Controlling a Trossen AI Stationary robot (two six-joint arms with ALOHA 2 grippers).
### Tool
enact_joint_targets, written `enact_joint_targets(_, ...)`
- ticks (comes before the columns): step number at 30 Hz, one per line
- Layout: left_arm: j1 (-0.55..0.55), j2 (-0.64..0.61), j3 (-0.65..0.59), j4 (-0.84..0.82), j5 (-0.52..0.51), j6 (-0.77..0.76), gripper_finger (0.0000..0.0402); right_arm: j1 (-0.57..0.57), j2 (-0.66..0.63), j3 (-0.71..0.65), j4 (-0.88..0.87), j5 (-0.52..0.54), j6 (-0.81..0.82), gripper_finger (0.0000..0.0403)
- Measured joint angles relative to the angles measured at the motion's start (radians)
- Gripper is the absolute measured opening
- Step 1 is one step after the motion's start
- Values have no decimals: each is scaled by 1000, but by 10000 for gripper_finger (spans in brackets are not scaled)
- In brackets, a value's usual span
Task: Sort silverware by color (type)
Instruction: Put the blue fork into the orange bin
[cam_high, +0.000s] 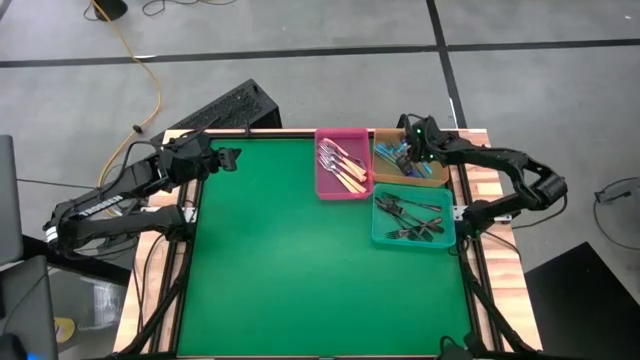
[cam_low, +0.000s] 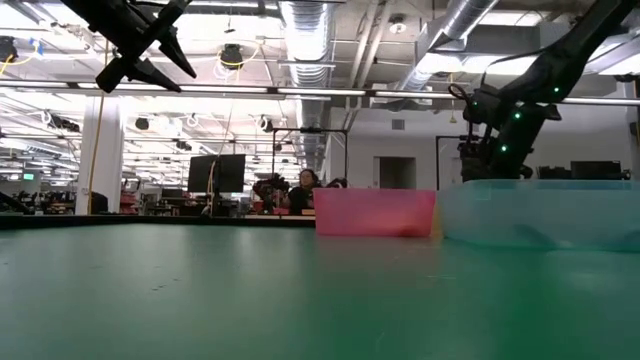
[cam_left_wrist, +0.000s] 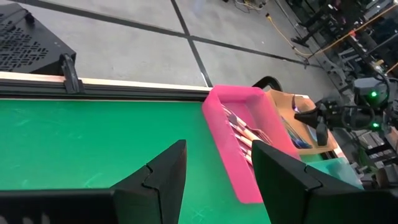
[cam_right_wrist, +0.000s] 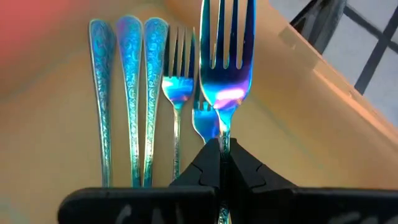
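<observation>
Now R end effector (cam_right_wrist: 221, 163) clamps blue fork (cam_right_wrist: 226, 56) over tan bin (cam_high: 432, 178); L end effector (cam_left_wrist: 214, 171) open, raised.

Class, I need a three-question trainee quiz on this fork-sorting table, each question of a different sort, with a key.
1. True or false: the right gripper is shut on a blue fork.
2. Which tray holds the tan-handled forks? A pink tray, B teal tray, C tan tray.
3. Fill in: the left gripper hangs over the green mat with its fingers ____.

Key: 1 true; 2 A; 3 open.
</observation>
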Motion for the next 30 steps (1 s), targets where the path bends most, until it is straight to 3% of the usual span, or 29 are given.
enact_joint_targets(9,0,0,0,-1,46,-3,164,4,0,0,0,58,181,25)
enact_joint_targets(15,0,0,0,-2,51,1,164,39,0,-19,-3,157,282,25)
enact_joint_targets(30,0,0,-10,-47,47,9,164,72,0,-67,29,214,284,25)
